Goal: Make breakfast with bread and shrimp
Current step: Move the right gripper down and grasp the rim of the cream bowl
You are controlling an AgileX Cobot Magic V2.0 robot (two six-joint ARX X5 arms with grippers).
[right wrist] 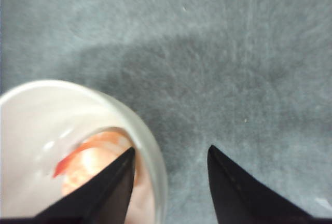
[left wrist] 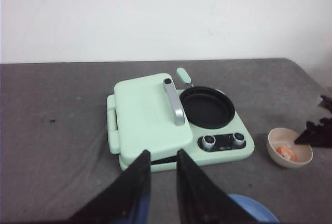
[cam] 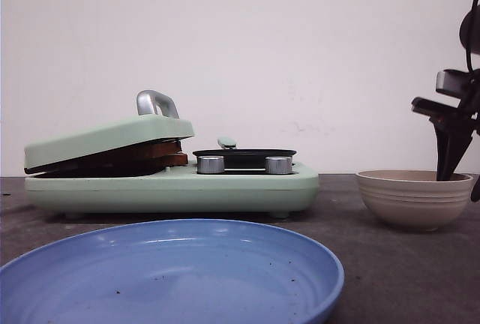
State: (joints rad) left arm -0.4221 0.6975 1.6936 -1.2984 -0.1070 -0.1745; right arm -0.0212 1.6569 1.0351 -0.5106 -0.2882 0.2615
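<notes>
Bread [cam: 139, 157] already clamped under sandwich-maker lid [cam: 112, 136], left-centre of front view. Shrimp [right wrist: 91, 164] in bowl [cam: 412, 200], lower right; pan [left wrist: 206, 107] bare. Right gripper [right wrist: 168, 182] jaws apart, straddling the rim. Left gripper [left wrist: 163, 175] apart, empty. Shrimp cooking and plating on the blue plate [cam: 172, 279] appear left.

Appliance [cam: 172, 185]: mint green, silver knobs [cam: 211, 164], black pan [left wrist: 207, 107]. Bread [cam: 154, 157]: brown crust. Plate [cam: 172, 275]: blue. Bowl [cam: 414, 198]: beige, ribbed. Shrimp [right wrist: 91, 164]: orange-red, paler patches. Desk [left wrist: 57, 130]: grey.

A bare test bench rather than a kitchen: grey tabletop [left wrist: 62, 110], blank white wall [cam: 300, 39], one mint-green breakfast maker [left wrist: 155, 125].
</notes>
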